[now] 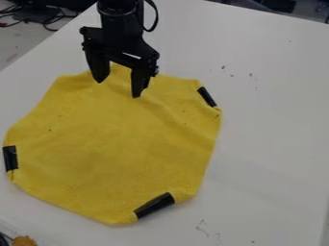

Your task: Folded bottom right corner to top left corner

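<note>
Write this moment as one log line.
yellow cloth: spread out on white table | gripper: open, at cloth's top edge | diagonal fold: not made

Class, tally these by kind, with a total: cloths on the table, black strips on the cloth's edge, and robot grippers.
Yellow cloth: 1
Black strips: 3
Robot gripper: 1
Total: 5

You have a white surface (273,125) with small dark marks (223,68) toward its far side and fainter scribbles (204,228) near the bottom edge of your view. At your top left, beyond the surface, cables (46,20) lie tangled, black with some red. At your bottom left corner sits a fuzzy orange-brown thing (24,241), cut off by the edge, too partial to tell.
</note>
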{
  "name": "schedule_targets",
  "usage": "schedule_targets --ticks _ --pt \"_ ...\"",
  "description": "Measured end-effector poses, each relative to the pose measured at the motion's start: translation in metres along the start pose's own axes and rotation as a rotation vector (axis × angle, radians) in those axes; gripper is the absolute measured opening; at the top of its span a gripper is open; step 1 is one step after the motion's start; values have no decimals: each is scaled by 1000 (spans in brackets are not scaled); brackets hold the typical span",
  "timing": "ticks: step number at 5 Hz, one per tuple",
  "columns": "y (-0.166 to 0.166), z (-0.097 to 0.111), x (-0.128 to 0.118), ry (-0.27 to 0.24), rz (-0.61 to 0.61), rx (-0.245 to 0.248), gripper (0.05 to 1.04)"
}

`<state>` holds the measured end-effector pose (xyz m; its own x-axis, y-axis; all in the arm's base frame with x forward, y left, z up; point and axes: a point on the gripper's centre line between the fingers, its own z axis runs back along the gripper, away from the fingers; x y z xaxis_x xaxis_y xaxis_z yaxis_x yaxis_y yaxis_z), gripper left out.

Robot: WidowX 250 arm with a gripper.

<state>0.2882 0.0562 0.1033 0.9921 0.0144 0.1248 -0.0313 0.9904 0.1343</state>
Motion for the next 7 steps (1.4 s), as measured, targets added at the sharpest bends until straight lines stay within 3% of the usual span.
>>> schedule_targets --ticks 2,4,5,7 --pt "-20 -15 -20 55 37 -13 1001" --pt "-58 -15 -59 -1 149 -21 1001" --pt "-79 -31 -80 3 192 -62 1001" --pt "-103 -51 -93 33 254 -120 1001"
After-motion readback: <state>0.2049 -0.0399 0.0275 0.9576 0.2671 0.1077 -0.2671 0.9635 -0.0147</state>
